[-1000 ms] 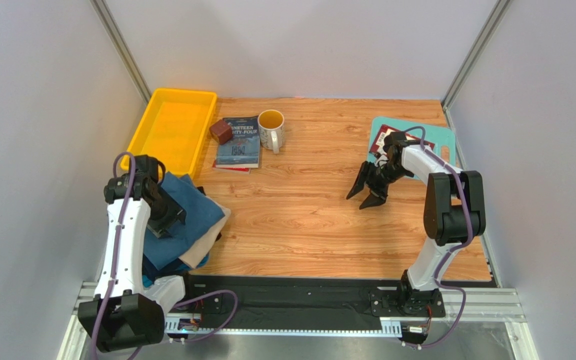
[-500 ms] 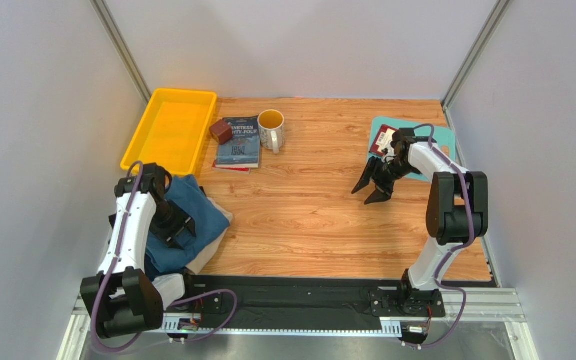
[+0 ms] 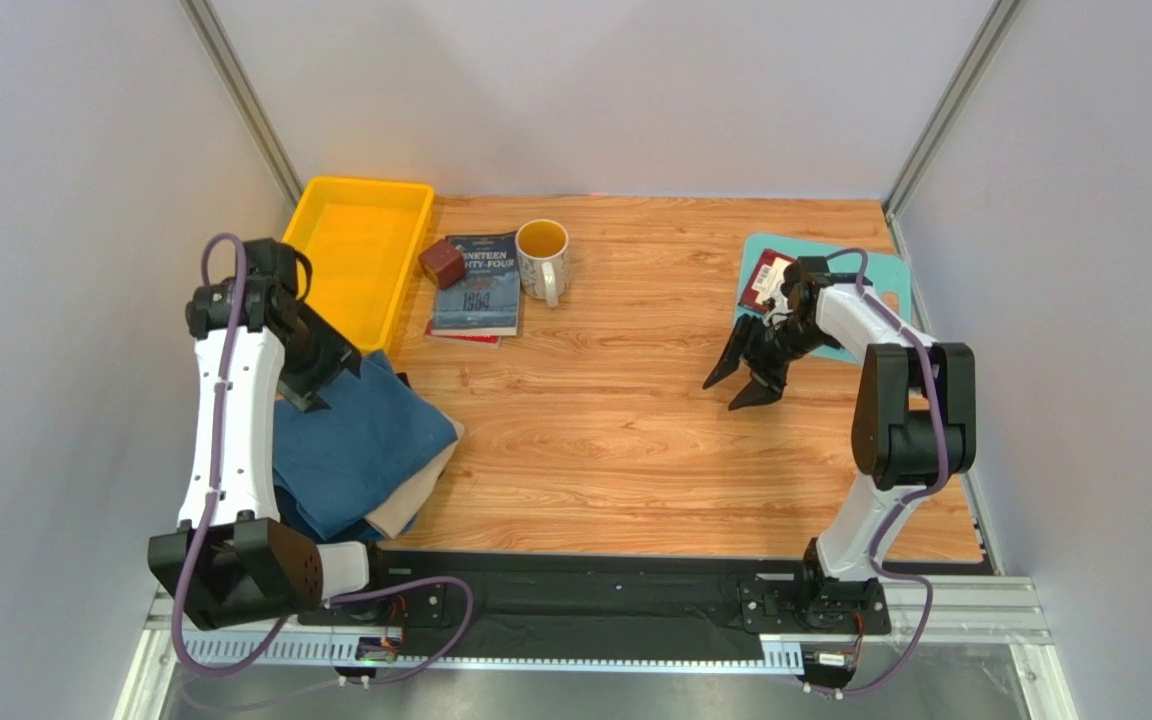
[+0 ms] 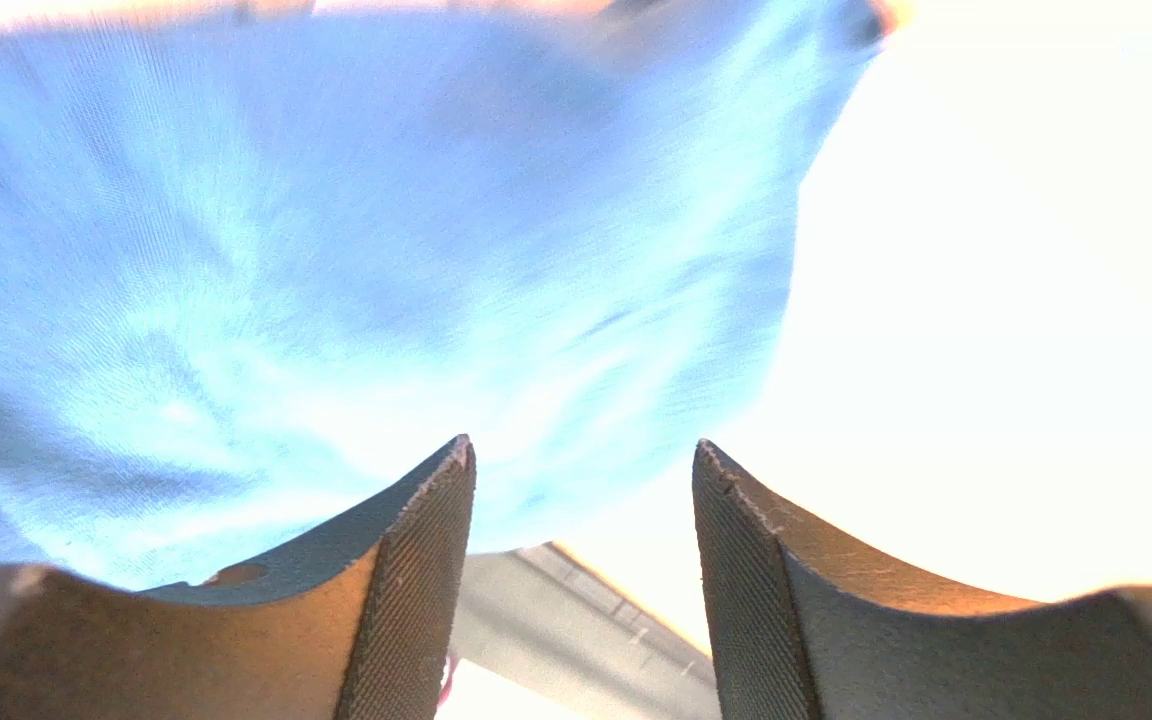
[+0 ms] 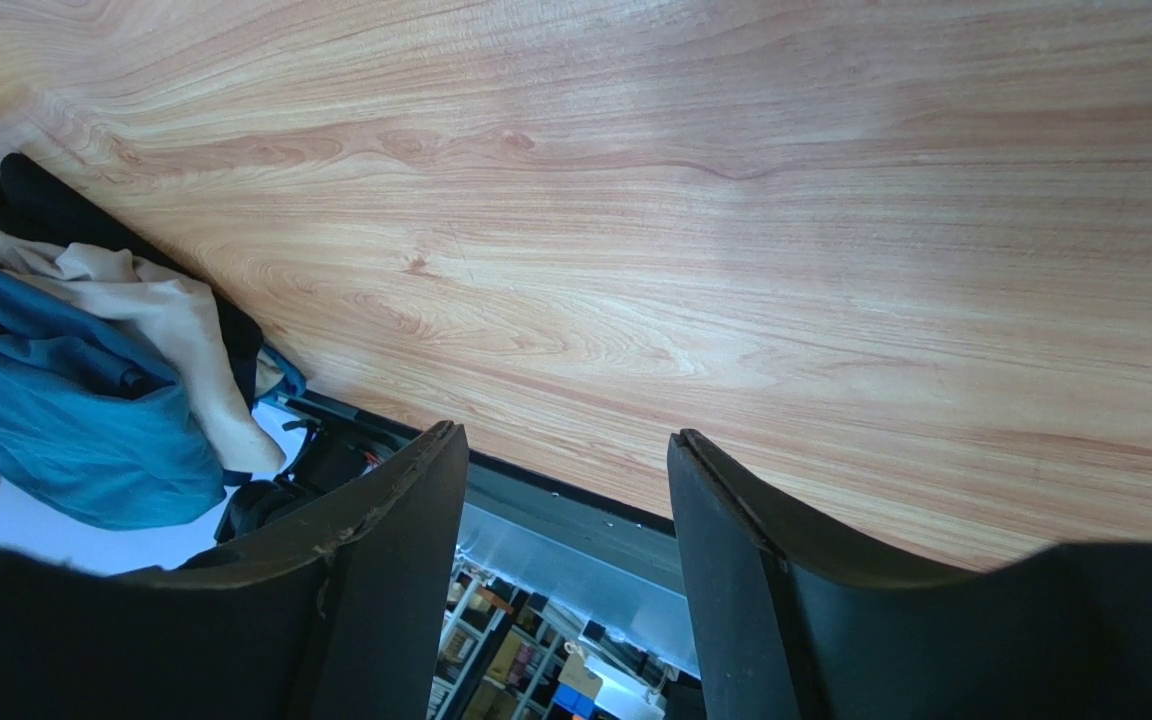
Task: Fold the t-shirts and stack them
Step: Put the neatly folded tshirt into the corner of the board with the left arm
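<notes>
A stack of t-shirts lies at the table's near left corner. The large teal-blue shirt (image 3: 361,450) is on top, and a beige shirt (image 3: 414,483) peeks out at its right edge. In the right wrist view the teal shirt (image 5: 71,413), the beige shirt (image 5: 162,323) and a dark shirt (image 5: 41,203) show at the left. My left gripper (image 3: 307,387) is open and empty, just above the stack's far left edge; blue cloth (image 4: 312,270) fills its wrist view. My right gripper (image 3: 737,378) is open and empty over bare table.
A yellow tray (image 3: 345,255) stands at the back left. Beside it are a brown block (image 3: 443,264), a book (image 3: 479,285) and a white mug (image 3: 542,258). A teal cutting board (image 3: 883,278) lies at the back right under the right arm.
My left gripper has lifted off the teal shirt and moved back toward the yellow tray; the shirt now lies flatter. The right gripper moved slightly right earlier, then stayed still.
</notes>
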